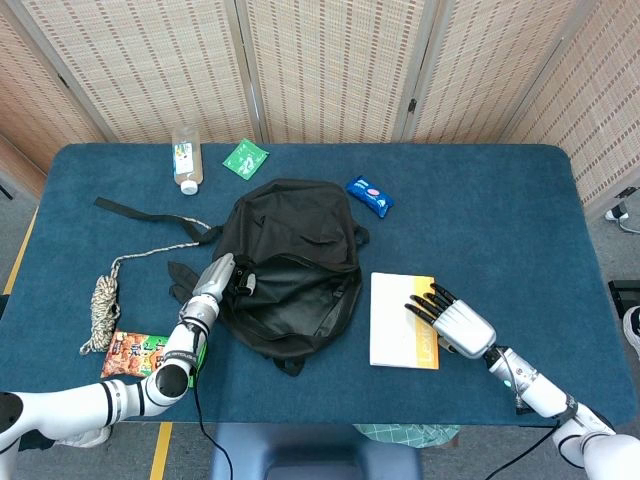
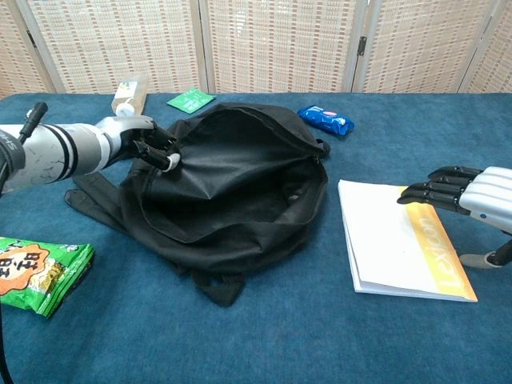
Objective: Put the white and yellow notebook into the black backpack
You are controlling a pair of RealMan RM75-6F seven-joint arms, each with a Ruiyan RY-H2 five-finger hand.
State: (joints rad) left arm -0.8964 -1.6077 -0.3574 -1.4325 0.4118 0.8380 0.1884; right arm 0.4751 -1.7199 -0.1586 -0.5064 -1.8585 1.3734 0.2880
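The notebook (image 1: 403, 320) lies flat on the table (image 1: 480, 220), just right of the backpack (image 1: 290, 265). The right hand (image 1: 455, 325) hovers over its yellow edge, fingers apart, holding nothing. The left hand (image 2: 144, 140) grips the backpack's rim, keeping the mouth open. The flat notebook offers little to grasp: fingers may push it away, and a slack rim could block entry.

Green snack packet (image 2: 36, 272) cut off at left edge; right robot hand (image 2: 472, 198) cropped.
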